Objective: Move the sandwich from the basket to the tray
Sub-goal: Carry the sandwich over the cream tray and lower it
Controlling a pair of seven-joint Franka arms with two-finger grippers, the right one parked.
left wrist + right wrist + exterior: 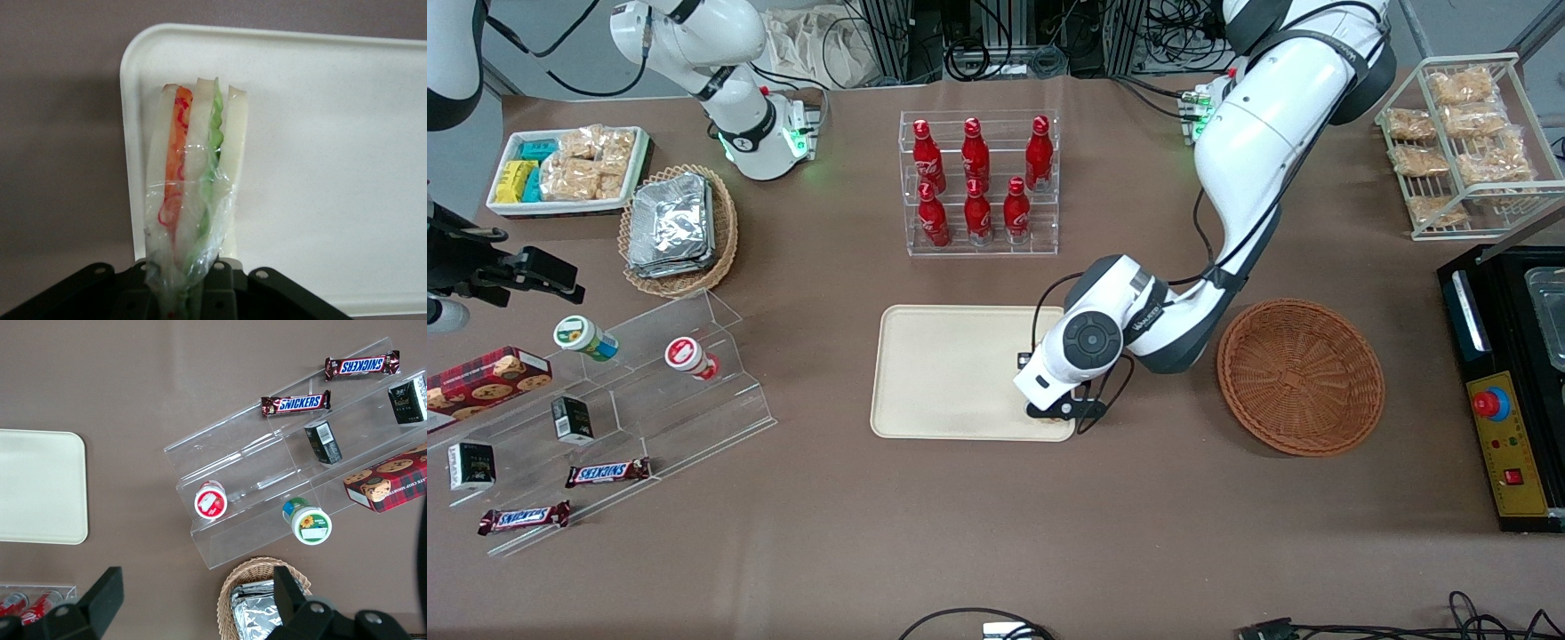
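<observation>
Sandwich (193,193), one wrapped wedge, hung clamped in the gripper (1060,411) over the corner of the single tray (951,369) nearest the front camera, on the basket's side. One round basket (1300,375) lay beside the tray, with nothing in it.

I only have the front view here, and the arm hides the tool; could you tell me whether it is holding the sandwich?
Observer: Yes. In the left wrist view the tool is shut on the sandwich, gripping its wrapped end.
Operator: Thank you. Is it over the tray?
Observer: It is. The sandwich hangs over a corner of the tray, just inside the rim; whether it touches I cannot tell.
Operator: Is anything left in the basket?
Observer: That your view shows: the basket holds nothing.
</observation>
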